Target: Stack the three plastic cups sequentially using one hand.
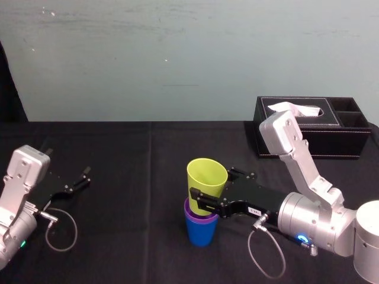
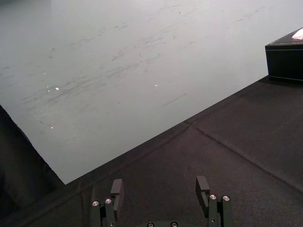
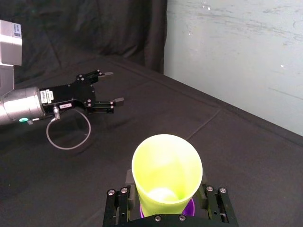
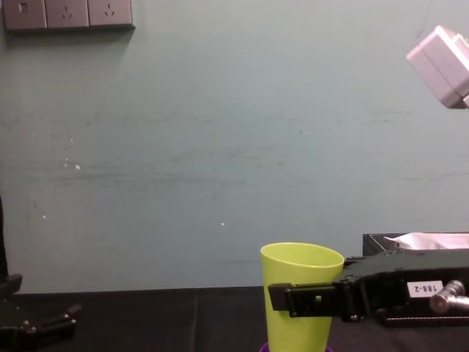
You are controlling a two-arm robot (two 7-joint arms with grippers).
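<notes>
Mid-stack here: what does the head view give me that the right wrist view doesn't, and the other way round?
Head view adds: the blue cup at the bottom of the stack, and the tissue box at the far right. Right wrist view adds: the inside of the yellow cup, down to its floor. Shared: the yellow cup just entering the purple cup, the right gripper with fingers on both sides of the yellow cup, and the left gripper, open and parked on the left.

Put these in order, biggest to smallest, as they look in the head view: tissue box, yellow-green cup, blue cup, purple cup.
1. tissue box
2. yellow-green cup
3. blue cup, its top hidden
4. purple cup, only a rim showing
Nesting hides the rest.
</notes>
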